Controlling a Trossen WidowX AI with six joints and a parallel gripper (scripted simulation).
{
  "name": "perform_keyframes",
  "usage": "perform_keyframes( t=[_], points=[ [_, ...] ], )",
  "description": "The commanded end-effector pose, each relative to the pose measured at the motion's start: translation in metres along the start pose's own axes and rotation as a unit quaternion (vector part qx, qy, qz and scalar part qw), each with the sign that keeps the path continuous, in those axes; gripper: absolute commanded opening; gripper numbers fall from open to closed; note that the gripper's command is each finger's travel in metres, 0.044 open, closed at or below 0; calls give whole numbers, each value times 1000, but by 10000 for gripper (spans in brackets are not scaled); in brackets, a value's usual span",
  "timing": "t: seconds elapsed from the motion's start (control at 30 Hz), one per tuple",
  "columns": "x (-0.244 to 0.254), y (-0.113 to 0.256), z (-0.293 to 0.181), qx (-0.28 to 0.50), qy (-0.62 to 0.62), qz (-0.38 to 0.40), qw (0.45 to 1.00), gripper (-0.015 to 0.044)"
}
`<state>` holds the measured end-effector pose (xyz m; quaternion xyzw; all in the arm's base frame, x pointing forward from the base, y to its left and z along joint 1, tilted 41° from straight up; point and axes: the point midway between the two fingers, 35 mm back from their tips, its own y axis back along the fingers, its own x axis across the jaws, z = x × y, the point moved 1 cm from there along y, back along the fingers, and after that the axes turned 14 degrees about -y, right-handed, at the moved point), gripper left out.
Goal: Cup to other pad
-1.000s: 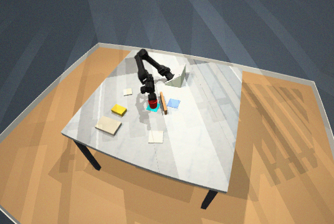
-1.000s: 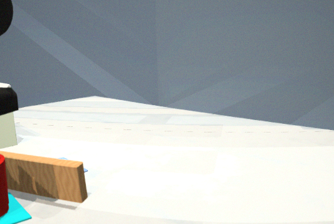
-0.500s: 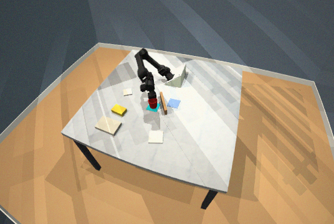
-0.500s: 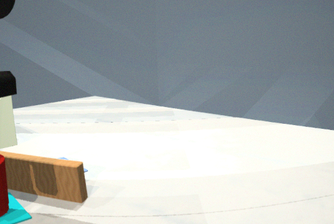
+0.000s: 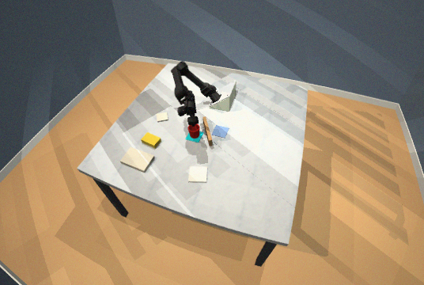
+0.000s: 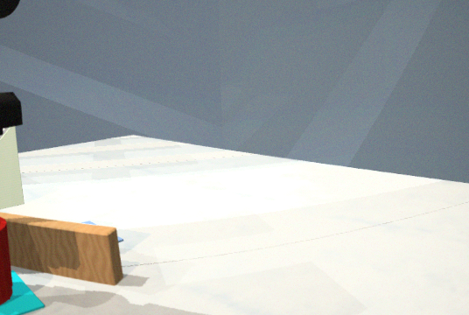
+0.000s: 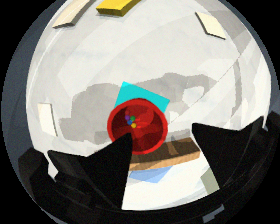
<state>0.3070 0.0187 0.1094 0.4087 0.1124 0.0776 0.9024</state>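
Where the red cup [image 5: 194,131] [image 6: 3,260] [image 7: 137,126] stands upright on the cyan pad [image 5: 194,137] [image 6: 24,299] [image 7: 142,96], I have my gripper [image 5: 193,121] [image 7: 162,131] above it with the fingers well apart and nothing clamped between them; one fingertip covers part of the cup's rim in the wrist view, so I can't make out whether it touches. Taking the cup as my landmark, its mouth opens up toward me, and a few small colored marbles [image 7: 131,121] lie inside, some perhaps lost in the dark of the bowl, so I won't count them. Just beside the cup is the wooden barrier [image 5: 207,131] [image 6: 66,249] [image 7: 167,156], standing on edge, and on the far side of that from the cup lies the blue pad [image 5: 221,131] [image 6: 89,223] [image 7: 151,174], mostly hidden by the wood in the exterior view. That view also cuts the cup off at its edge and shows no marbles; only the wrist view lets me see them. The top view alone gives me the whole table [image 5: 253,190], with the yellow block [image 5: 151,139] [image 7: 117,7] off to one side of the cup and a larger beige slab [image 5: 137,160] [image 7: 73,12] beyond it
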Motion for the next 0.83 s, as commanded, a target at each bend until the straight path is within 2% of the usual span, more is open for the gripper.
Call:
perform_keyframes(
  t=[0.0, 0.03, 0.67, 0.8],
  points=[
    [0, 3, 0, 0, 0, 0, 1000, 417],
    [1, 5, 0, 0, 0, 0, 1000, 440],
    [2, 60, 3, 3, -2, 1, 1000, 440],
    [2, 60, 4, 1, -1, 3, 1000, 440]
  ],
)
